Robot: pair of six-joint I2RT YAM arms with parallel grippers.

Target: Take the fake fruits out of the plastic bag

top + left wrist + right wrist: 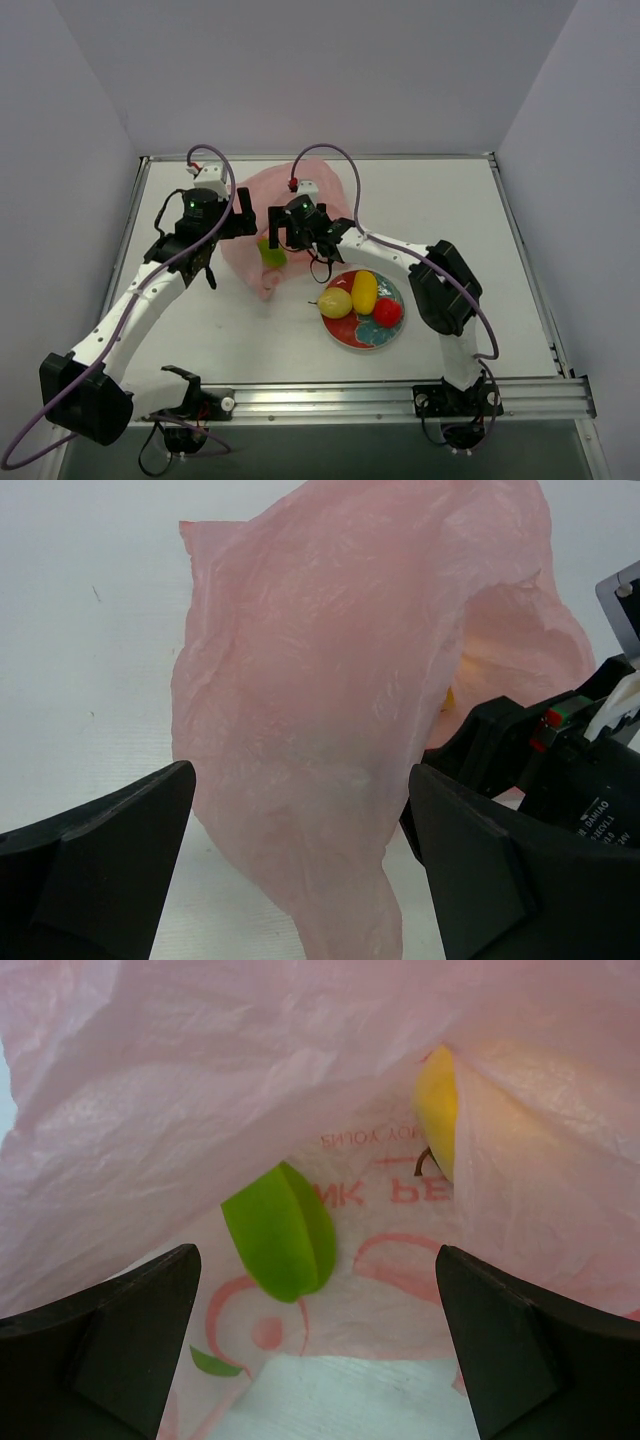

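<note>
Shiny green plastic fruit (280,1230) just ahead of your R gripper (315,1270), in thin pink plastic bag (250,1060).
Prob light, slippy: pinch its middle. R & L gripper (300,790) wide open, empty.

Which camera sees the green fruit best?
The right wrist camera: the green fruit shows big and clear inside the pink bag. From the top camera it is a small green spot at the bag's edge. In the left wrist camera the bag hides it.

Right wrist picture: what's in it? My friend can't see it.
A green fruit and a yellow fruit sit inside an open pink plastic bag. The right gripper is wide open just in front of them.
</note>
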